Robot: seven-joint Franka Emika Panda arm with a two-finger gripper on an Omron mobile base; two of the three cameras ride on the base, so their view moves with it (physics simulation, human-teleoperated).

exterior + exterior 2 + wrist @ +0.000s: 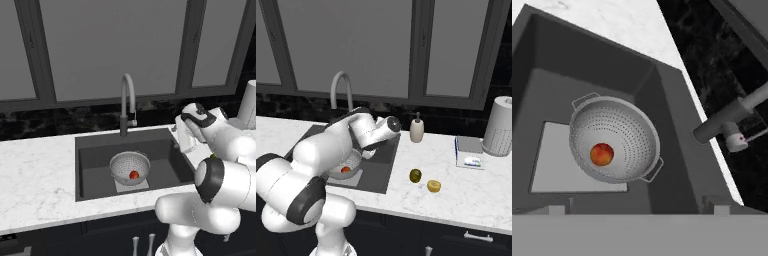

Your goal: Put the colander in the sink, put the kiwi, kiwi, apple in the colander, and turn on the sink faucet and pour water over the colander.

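Observation:
The silver colander [130, 166] stands in the dark sink [95, 160] on its lighter bottom plate. Inside the colander lies the red-orange apple [601, 154], also seen from the base [134, 174]. Two kiwis rest on the marble counter right of the sink, one dark green [415, 175] and one yellower [433, 186]. The grey gooseneck faucet [127, 102] rises behind the basin, and no water runs from it. My gripper [637, 209] hovers open and empty above the sink's right part, looking down at the colander [614, 140].
A cream soap dispenser [416, 129] stands behind the sink's right corner. Farther right are a flat box [470, 151] and a white paper-towel roll [500, 127]. Marble counter [35, 175] stretches left of the sink. Dark windows line the back wall.

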